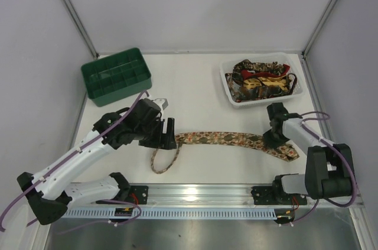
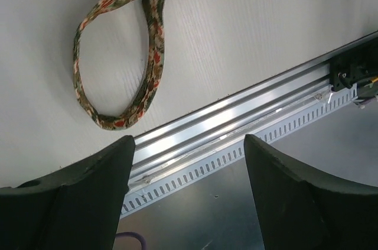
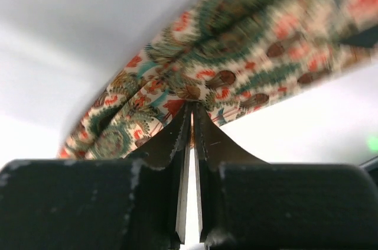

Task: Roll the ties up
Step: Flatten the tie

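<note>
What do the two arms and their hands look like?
The left arm and right arm have white links, black joints and looping purple cables. The left hand and right hand are black, each with two tapered fingers.

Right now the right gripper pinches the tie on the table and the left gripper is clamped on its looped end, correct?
Not quite: the left gripper is open and short of the looped end, as the left wrist view shows. The right gripper does pinch the tie.
</note>
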Motion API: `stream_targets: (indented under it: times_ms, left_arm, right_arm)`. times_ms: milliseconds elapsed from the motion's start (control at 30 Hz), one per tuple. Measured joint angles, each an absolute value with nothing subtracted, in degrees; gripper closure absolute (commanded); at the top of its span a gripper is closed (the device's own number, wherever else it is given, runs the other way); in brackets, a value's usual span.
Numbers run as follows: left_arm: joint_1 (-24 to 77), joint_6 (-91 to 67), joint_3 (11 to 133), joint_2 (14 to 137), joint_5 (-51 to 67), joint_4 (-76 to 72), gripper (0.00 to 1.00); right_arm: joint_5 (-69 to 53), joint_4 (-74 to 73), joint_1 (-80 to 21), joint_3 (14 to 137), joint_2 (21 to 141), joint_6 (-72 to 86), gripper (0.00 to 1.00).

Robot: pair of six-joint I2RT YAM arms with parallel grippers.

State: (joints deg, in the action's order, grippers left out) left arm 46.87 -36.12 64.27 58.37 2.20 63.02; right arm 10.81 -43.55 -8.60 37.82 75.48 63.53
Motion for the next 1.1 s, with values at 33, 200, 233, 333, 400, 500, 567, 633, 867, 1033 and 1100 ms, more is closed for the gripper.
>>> stream_targets:
  times_ms: [33, 200, 233, 333, 400, 500, 567, 633, 867, 1033, 1100]
  left_arm:
    - [46.9, -35.7, 64.2, 58.8, 2.6, 62.6, 0.20]
    - [46.9, -32.7, 63.5, 63.5, 4.5, 58.8, 0.19]
    - [47.0, -31.8, 63.5, 65.3, 4.4, 58.3, 0.19]
    - [47.1, -29.0, 63.4, 70.4, 2.9, 56.6, 0.21]
    - [47.3, -27.6, 62.6, 72.0, 1.6, 54.8, 0.24]
    - [48.0, -25.5, 59.9, 71.8, 0.1, 51.5, 0.33]
    - [48.5, -25.1, 57.6, 71.5, 0.0, 48.9, 0.42]
    - [48.8, -26.1, 56.0, 72.3, 0.1, 48.5, 0.43]
    - [48.9, -34.8, 50.4, 73.7, 1.6, 47.5, 0.38]
    - [48.9, -39.2, 49.1, 75.0, 3.0, 45.8, 0.35]
    - [48.9, -41.1, 48.5, 76.0, 3.2, 44.6, 0.35]
  right_arm:
    - [12.8, -43.6, -5.6, 38.4, 76.1, 63.2, 0.91]
    - [20.6, -43.5, 4.9, 44.7, 83.9, 57.8, 0.91]
    - [21.3, -43.5, 5.6, 46.9, 86.2, 55.9, 0.90]
    - [21.4, -42.3, 5.5, 52.4, 90.3, 50.7, 0.84]
    - [20.1, -40.9, 4.4, 54.1, 90.4, 47.2, 0.72]
    - [15.9, -38.7, 3.1, 53.8, 88.5, 42.5, 0.52]
    - [12.6, -37.6, 2.7, 53.1, 86.1, 40.2, 0.52]
    - [10.2, -37.3, 2.7, 52.8, 83.5, 38.7, 0.52]
    - [5.1, -35.5, 2.7, 52.6, 80.0, 35.9, 0.52]
    - [3.7, -34.8, 2.7, 51.1, 80.0, 35.5, 0.52]
    - [2.8, -34.7, 2.7, 50.4, 80.1, 35.5, 0.52]
